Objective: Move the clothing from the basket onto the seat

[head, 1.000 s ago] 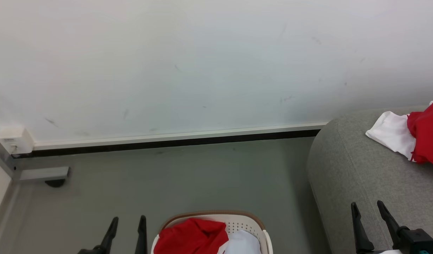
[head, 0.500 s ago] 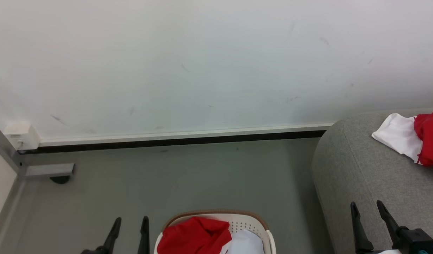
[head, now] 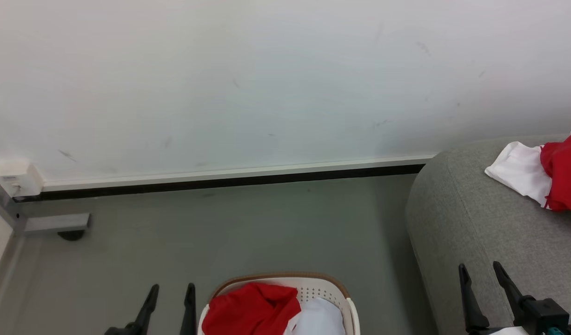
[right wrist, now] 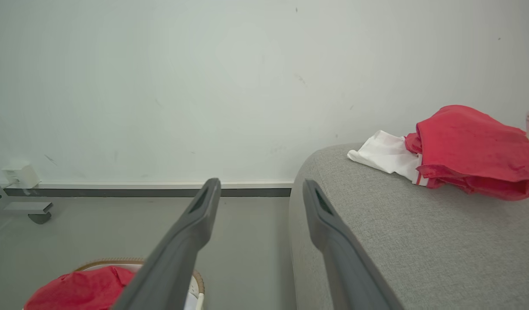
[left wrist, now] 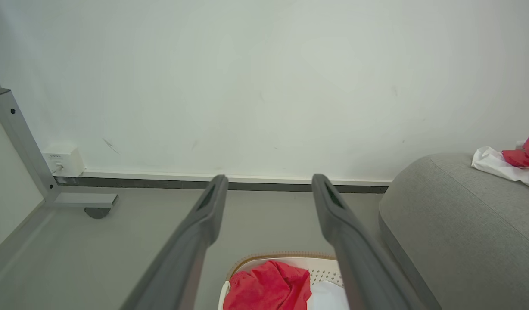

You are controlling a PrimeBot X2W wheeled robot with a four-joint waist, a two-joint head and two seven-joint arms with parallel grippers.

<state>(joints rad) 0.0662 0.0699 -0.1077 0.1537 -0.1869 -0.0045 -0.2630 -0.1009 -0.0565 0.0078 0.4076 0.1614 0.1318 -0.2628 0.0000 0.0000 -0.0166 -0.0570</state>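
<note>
Here's how it looks from the head and wrist cameras. Both arms are empty. The left gripper (head: 172, 285) has its two dark fingers spread apart with nothing between them, up over the floor (head: 220, 232) just beside the basket (head: 278, 275). The right gripper (head: 479, 265) is spread just as wide, also holding nothing, and sits by the rounded end of the seat (head: 476, 223) that's nearest the basket.

The clothing is split between two spots. A crumpled red garment (head: 250, 309) fills one side of the basket, and a white piece (head: 319, 318) is tucked in right against it, under the perforated wall. Up on the seat, near the back edge by the wall (head: 267, 83), there's a white garment (head: 518, 179) lying flat with a red bundle (head: 564, 170) piled partly on top of it. From the right arm's side you can make out red striping where the two meet.

The basket is on the floor near the seat's end, with a strip of bare floor between them. A dark baseboard (head: 229, 180) runs along the bottom of the wall, and over in the corner there's a small white box (head: 16, 179) and a grey metal foot (head: 53, 222).
</note>
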